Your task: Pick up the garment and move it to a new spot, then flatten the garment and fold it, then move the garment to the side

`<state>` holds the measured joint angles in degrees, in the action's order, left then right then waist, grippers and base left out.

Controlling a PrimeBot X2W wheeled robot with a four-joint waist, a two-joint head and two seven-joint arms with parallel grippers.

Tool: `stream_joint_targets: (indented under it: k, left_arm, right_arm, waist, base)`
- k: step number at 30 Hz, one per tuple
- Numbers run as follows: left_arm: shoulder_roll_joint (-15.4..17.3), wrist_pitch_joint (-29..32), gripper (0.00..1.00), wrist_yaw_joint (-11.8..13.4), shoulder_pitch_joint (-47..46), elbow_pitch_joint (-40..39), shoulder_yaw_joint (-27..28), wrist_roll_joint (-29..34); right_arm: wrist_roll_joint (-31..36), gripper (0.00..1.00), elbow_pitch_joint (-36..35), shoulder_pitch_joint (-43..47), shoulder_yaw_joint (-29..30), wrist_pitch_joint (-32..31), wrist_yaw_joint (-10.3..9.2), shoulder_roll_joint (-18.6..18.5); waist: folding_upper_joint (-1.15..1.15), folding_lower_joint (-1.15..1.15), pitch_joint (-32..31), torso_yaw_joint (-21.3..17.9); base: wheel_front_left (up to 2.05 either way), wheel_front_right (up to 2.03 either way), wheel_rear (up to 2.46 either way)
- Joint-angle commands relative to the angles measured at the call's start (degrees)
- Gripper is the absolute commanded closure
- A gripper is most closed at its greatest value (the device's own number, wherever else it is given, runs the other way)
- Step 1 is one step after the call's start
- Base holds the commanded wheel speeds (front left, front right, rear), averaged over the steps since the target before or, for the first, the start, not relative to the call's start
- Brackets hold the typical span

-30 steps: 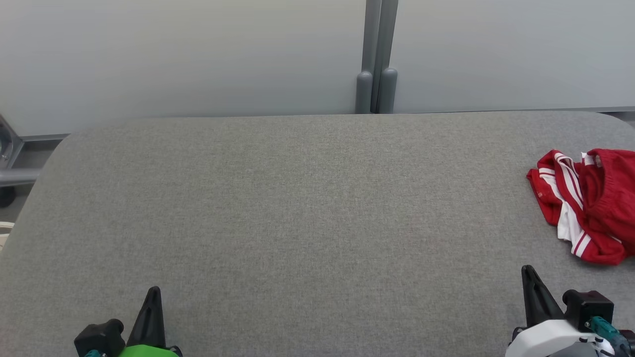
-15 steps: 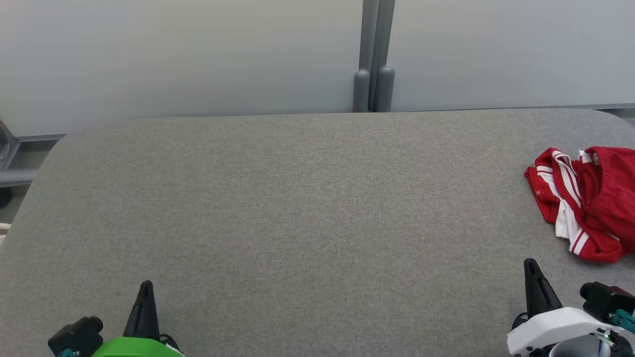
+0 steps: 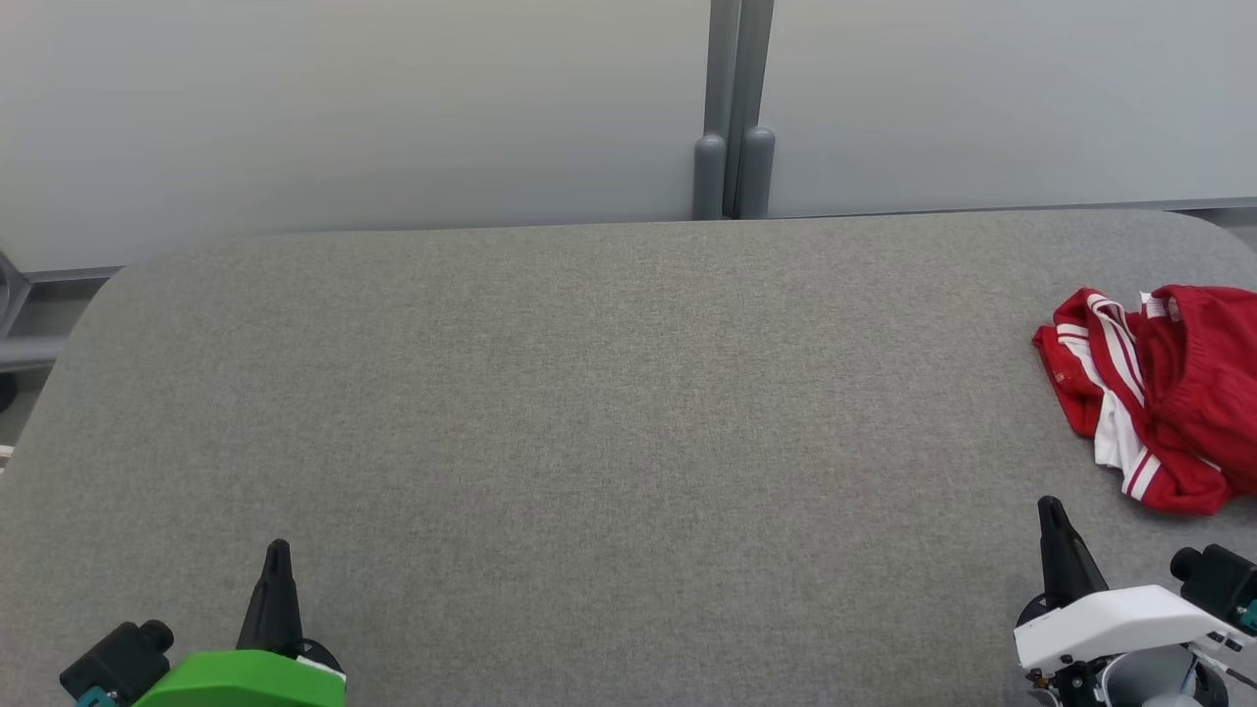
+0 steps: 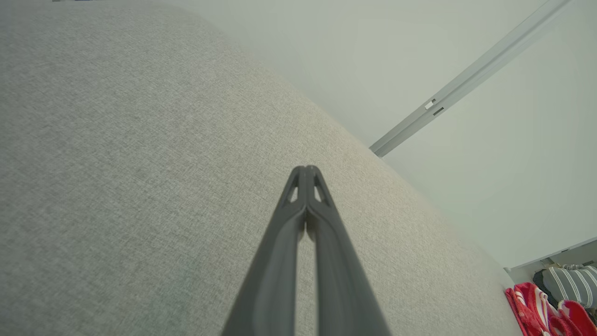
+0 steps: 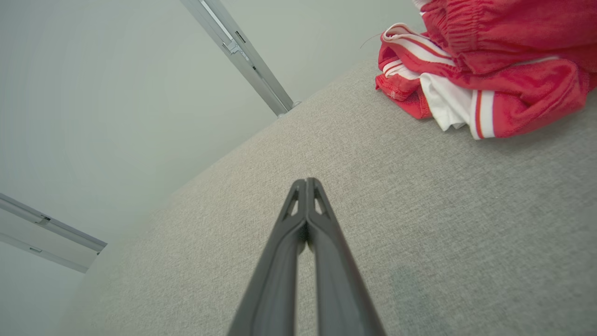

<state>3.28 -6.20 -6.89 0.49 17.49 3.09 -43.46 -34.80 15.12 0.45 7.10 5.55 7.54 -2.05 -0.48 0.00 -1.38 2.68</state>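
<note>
**Q:** What does the head view show?

**A:** A wide grey padded table (image 3: 589,412) against a pale wall. A red garment (image 3: 1169,393) with white stripes lies bunched at the table's right edge, partly cut off by the frame. The left claw (image 3: 278,555) sits at the lower left and the right claw (image 3: 1053,516) at the lower right. Each has its two dark fingers pressed together, and neither holds anything.

**Q:** Which claw is closer to the garment?

**A:** The right one, clearly. The garment lies ahead of it and a little to its right, near but not touching. The left claw is well apart from the garment, across most of the table.

**Q:** And the left wrist view?

**A:** Shut fingers point over bare grey fabric. The garment is only a small red patch in the lower right corner, far off to that arm's right.

**Q:** The right wrist view?

**A:** Shut fingers again, with nothing between them. The garment is large in the upper right, resting on the table past the fingertips and off to the right. A red waistband sits on top, with a white panel and striped hem facing the claw.

**Q:** Which way does the garment's long side run?

**A:** I cannot tell, because it is a crumpled heap. As I judge it, the right claw would need to open and reach forward and to the right for the near hem.
</note>
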Motion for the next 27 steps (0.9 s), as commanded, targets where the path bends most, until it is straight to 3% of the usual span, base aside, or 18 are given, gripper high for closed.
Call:
stream_joint_targets:
  k: [1, 27]
  left_arm:
    - [0.2, 0.4, 1.0, -0.3, -1.8, -0.9, 0.3, -2.3]
    - [0.0, 4.8, 1.0, -0.4, -3.5, -2.4, 1.6, -20.2]
  right_arm:
    - [-2.6, 1.0, -0.8, -1.7, 0.0, -0.6, -0.02, -0.4]
    - [-23.6, 1.0, -0.7, -4.1, -0.2, -5.4, -0.02, -0.6]
  waist:
    - [0.14, 0.0, 0.0, -0.1]
    - [0.24, 0.0, 0.5, -0.8]
  base:
    - [0.0, 0.0, 0.0]
    - [0.0, 0.0, 0.0]
